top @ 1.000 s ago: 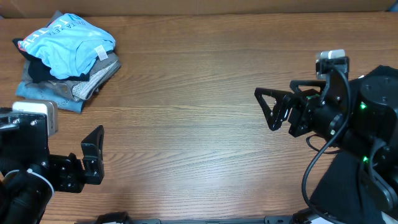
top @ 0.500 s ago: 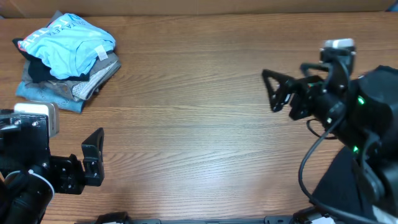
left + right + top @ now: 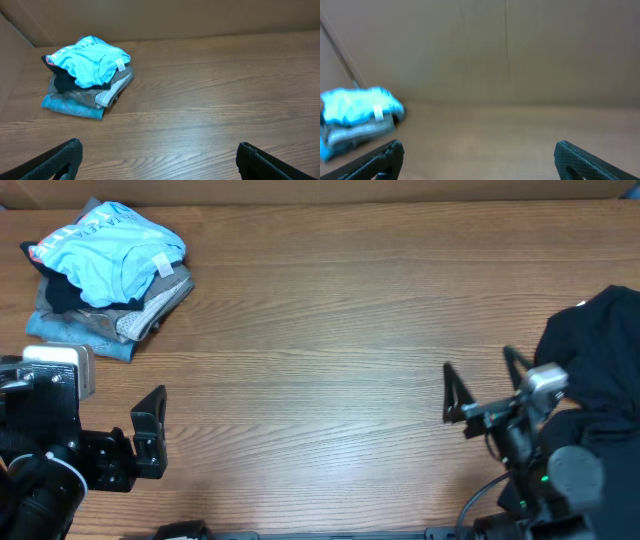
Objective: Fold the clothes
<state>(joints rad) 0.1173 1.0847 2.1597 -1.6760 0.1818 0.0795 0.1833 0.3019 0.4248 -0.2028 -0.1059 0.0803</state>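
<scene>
A pile of folded clothes sits at the table's far left, with a light blue T-shirt [image 3: 108, 250] with white print on top and dark and grey garments under it. The pile also shows in the left wrist view [image 3: 87, 67] and, blurred, in the right wrist view [image 3: 360, 110]. A black T-shirt [image 3: 598, 350] lies crumpled at the right edge. My left gripper [image 3: 153, 430] is open and empty at the front left, well short of the pile. My right gripper [image 3: 482, 385] is open and empty at the front right, just left of the black T-shirt.
The wooden table [image 3: 320, 330] has a brown cardboard wall [image 3: 160, 20] along its far side. The right arm's body and cables [image 3: 545, 480] stand at the front right edge, partly over the black T-shirt.
My right arm has pulled back toward the front right and turned, uncovering the black T-shirt at the right edge. The left arm and the pile have not moved.
</scene>
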